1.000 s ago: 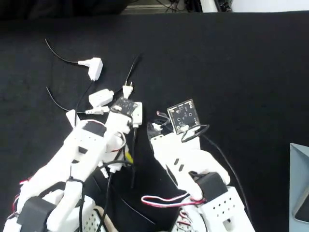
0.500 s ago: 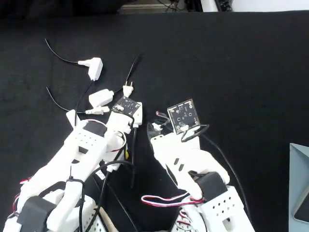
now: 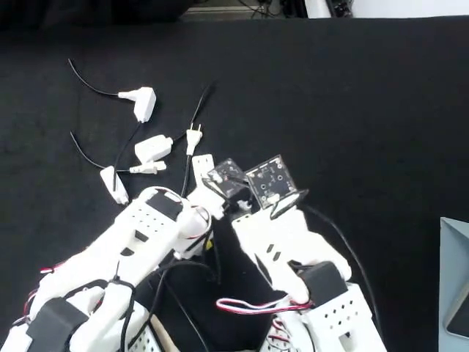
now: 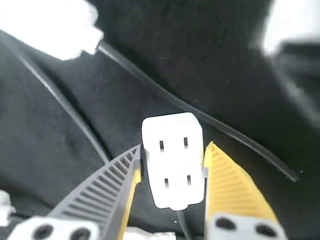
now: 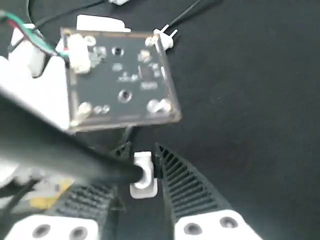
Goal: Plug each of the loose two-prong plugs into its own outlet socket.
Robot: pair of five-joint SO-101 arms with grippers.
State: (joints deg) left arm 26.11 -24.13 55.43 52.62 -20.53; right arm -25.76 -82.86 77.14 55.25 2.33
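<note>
Black cloth on that desk, right? Anything else around?

> yep, cloth edge to edge. grey bin at the right edge, and a pale strip of room past the far side.

How many bits are you juggling?

> six white pieces on black cords, counting from up high. five lie loose on the left: an angled plug, a chunky block, a two-prong plug, a thin plug just beside the block, and a flat piece nearest my left arm. honestly can't sort plugs from sockets for all of them. the sixth is the outlet block, four slots, pinched between my left fingers. my right fingers are squeezed onto a small white piece on a cord, can't tell what it is.

What moved?

> left arm swung over toward the right one in the last second, so my left wrist board now sits almost touching the right wrist board. the loose stuff stayed put.
</note>
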